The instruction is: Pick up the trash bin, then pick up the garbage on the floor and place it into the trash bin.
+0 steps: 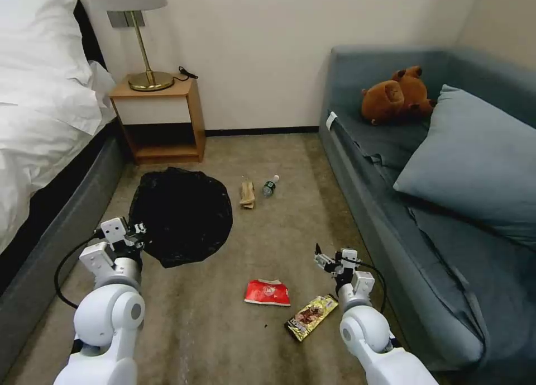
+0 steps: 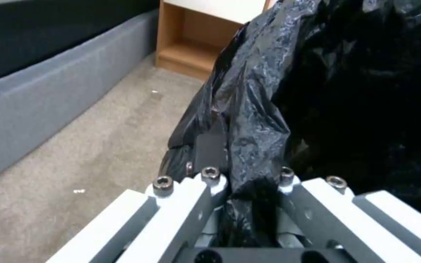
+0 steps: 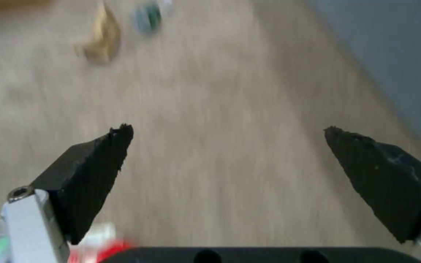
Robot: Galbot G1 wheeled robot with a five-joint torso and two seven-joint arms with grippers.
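Currently, left gripper (image 1: 138,228) clamping trash bin (image 1: 181,214) rim

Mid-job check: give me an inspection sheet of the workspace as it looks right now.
Surface: tan carpet.
Job's things: trash bin, black bag covering it, gripped at its rim; red snack packet, yellow bar wrapper, tan paper piece and small bottle on the floor.
Clutter: nothing seen beyond the litter.
Grippers: left gripper shut on the bag-lined rim; right gripper open above the carpet.
Cables: black cable loops at both wrists.
Surroundings: bed, nightstand with lamp, sofa with plush toy.
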